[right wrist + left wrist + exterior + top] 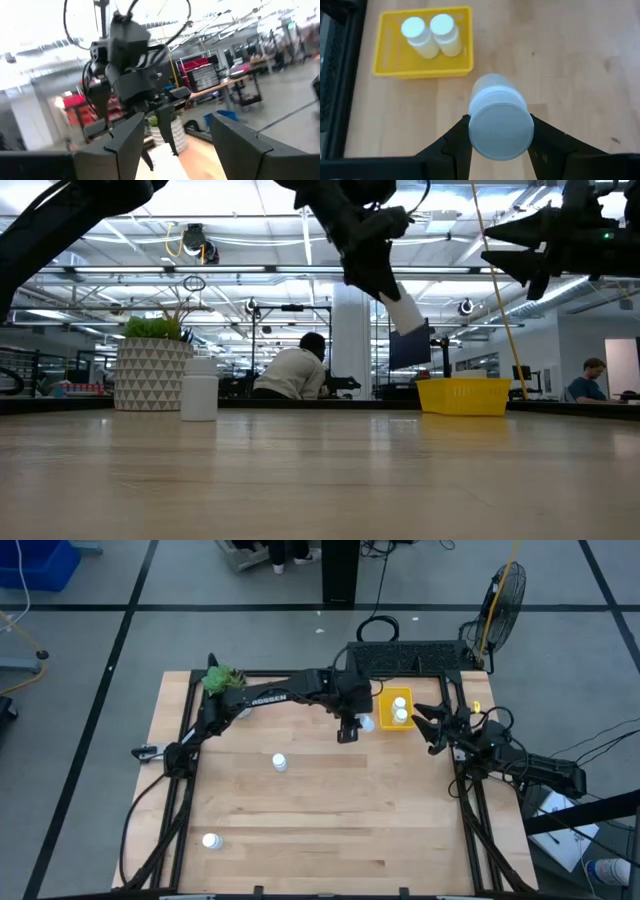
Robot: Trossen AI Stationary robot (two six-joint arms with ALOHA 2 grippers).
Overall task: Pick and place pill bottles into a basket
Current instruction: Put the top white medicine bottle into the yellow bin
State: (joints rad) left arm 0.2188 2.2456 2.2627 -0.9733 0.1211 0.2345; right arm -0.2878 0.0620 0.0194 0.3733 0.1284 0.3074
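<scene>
My left gripper (352, 727) hangs above the table just left of the yellow basket (384, 700), shut on a white pill bottle (499, 117). Inside the basket two more pill bottles (417, 35) (445, 32) stand upright. Out on the wood, one bottle (279, 761) stands on its base mid-table and another (211, 840) sits near the front left. My right gripper (432, 726) is raised at the table's right edge beyond the basket, open with nothing between its fingers (125, 145). My left gripper pinches the bottle's round sides (472, 125) between its two fingers, at the end nearest the wrist. The fingers slant down from the table's left. The bottle is lifted clear and tilted, its free end (408, 320) pointing down toward the basket's side.
A white patterned pot with a green plant (222, 680) stands at the table's far left corner. A black frame rail (465, 790) runs along the right edge. Bare wood lies between the loose bottles and the near edge.
</scene>
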